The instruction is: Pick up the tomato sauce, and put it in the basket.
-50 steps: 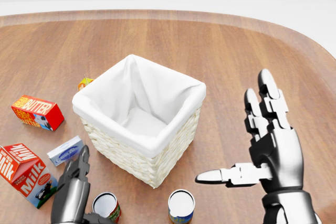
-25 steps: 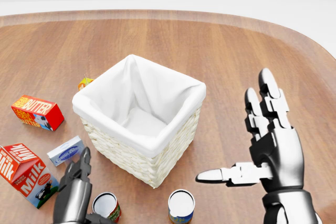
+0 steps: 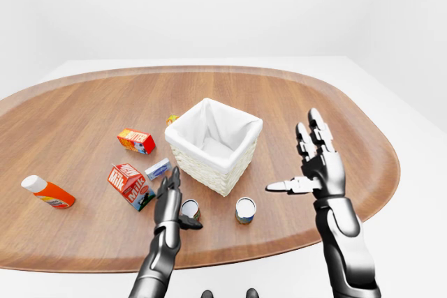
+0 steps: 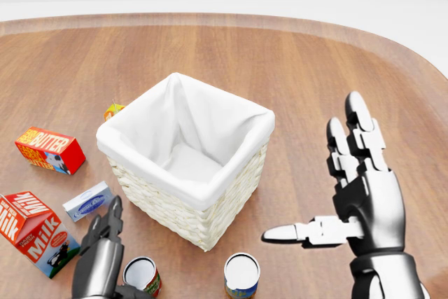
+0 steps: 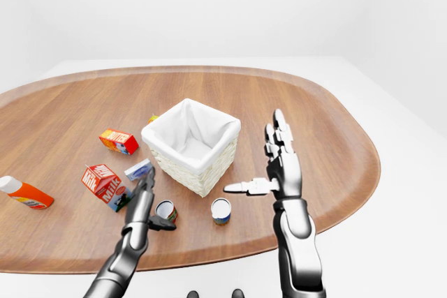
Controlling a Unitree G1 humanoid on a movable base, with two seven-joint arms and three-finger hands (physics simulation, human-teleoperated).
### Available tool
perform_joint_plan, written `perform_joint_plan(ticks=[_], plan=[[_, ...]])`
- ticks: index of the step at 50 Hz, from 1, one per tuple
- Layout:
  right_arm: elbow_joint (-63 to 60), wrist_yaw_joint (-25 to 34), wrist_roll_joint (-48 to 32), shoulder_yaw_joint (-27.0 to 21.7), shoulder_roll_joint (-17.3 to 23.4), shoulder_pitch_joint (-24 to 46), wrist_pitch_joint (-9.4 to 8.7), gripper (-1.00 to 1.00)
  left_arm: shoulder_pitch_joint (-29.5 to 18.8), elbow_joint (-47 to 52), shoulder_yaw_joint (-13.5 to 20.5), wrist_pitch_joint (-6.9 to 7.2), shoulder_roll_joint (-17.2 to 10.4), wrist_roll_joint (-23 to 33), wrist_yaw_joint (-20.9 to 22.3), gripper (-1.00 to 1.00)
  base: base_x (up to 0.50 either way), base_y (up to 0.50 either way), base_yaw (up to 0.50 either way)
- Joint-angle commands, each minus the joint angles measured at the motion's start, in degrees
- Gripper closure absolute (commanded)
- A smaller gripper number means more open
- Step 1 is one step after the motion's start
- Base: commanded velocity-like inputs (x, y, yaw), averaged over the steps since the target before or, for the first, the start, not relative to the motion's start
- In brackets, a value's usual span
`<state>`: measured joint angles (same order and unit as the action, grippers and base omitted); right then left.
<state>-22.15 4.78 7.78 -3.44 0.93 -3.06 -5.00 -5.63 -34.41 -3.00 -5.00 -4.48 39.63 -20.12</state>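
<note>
the left hand (image 3: 170,200) stands with fingers released just beside the red tomato sauce can (image 4: 142,275). wrap it squarely before lifting to the basket (image 4: 183,209); the right hand (image 4: 364,194) is spread wide, holding nothing.

There is one white basket (image 3: 214,144) in the middle of the round wooden surface (image 3: 314,102). Below the basket stand two cans, one with a red label (image 3: 189,209) and one with a blue label (image 3: 245,209). To the left of the basket there are two cartons, a butter carton (image 3: 135,140) and a milk carton (image 3: 130,185), plus one small blue and white box (image 3: 158,169), one orange bottle (image 3: 47,191), and one tiny yellow thing (image 3: 172,118) just beside the basket's top left corner.
</note>
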Motion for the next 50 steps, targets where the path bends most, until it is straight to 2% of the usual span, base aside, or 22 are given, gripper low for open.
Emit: perform_joint_plan(ticks=[1, 7, 16, 21, 26, 32, 38, 46, 47, 48, 49, 50], plan=[[-0.5, -0.1, 0.0, 0.0, 0.0, -0.2, 0.0, -1.0, -2.3, -5.2, -0.1, 0.0, -0.2, 0.0, -2.0, -0.98, 0.0, 0.0, 0.0], [-0.8, 0.0, 0.1, -0.1, 0.0, -0.3, 0.0, -1.0, -4.4, -10.0, -0.2, 0.0, -0.3, 0.1, -4.0, -0.97, 0.0, 0.0, 0.0], [-1.0, 0.0, 0.1, -0.1, 0.0, -0.4, 0.0, -1.0, -4.1, -9.8, -0.3, 0.0, -0.3, 0.1, -3.9, -0.98, 0.0, 0.0, 0.0], [-1.0, 0.0, 0.1, -0.1, 0.0, -0.3, 0.0, -1.0, -7.6, -17.5, -0.5, 0.0, -0.5, 0.4, -6.9, -0.97, 0.0, 0.0, 0.0], [-0.8, 0.0, 0.1, -0.1, 0.0, -0.3, 0.0, -1.0, -8.8, -20.2, -0.6, 0.0, -0.6, 0.4, -7.9, -0.97, 0.0, 0.0, 0.0], [-0.9, -0.1, 0.2, -0.2, 0.0, -0.2, 0.0, -1.0, -7.7, -17.7, -0.5, 0.0, -0.5, 0.0, -6.7, -0.97, 0.0, 0.0, 0.0], [-0.4, 0.0, 0.1, -0.1, 0.0, -0.1, 0.0, -1.0, -4.1, -9.9, -0.3, 0.0, -0.1, -0.8, -3.2, -0.98, 0.0, 0.0, 0.0], [-0.2, 0.0, 0.2, -0.1, 0.0, -0.1, 0.0, -1.0, -2.1, -5.5, -0.2, 0.0, 0.2, -1.5, -1.0, -1.0, 0.0, 0.0, 0.0], [-0.2, 0.0, 0.2, -0.1, 0.0, -0.1, 0.0, -1.0, -2.3, -5.8, -0.2, 0.0, 0.2, -1.7, -1.0, -0.42, 0.0, 0.0, 0.0], [-0.2, 0.0, 0.2, -0.1, 0.0, -0.1, 0.0, -1.0, -2.4, -5.9, -0.1, 0.0, 0.2, -2.0, -1.0, 0.07, 0.0, 0.0, 0.0], [-0.2, 0.0, 0.2, -0.1, 0.0, -0.1, 0.0, -1.0, -2.3, -5.6, 0.0, 0.0, 0.3, -2.3, -0.8, 1.0, 0.0, 0.0, 0.0], [-0.2, 0.0, 0.2, -0.1, 0.0, -0.1, 0.0, -1.0, -2.4, -5.6, 0.0, 0.0, 0.4, -2.7, -0.7, 1.0, 0.0, 0.0, 0.0]])
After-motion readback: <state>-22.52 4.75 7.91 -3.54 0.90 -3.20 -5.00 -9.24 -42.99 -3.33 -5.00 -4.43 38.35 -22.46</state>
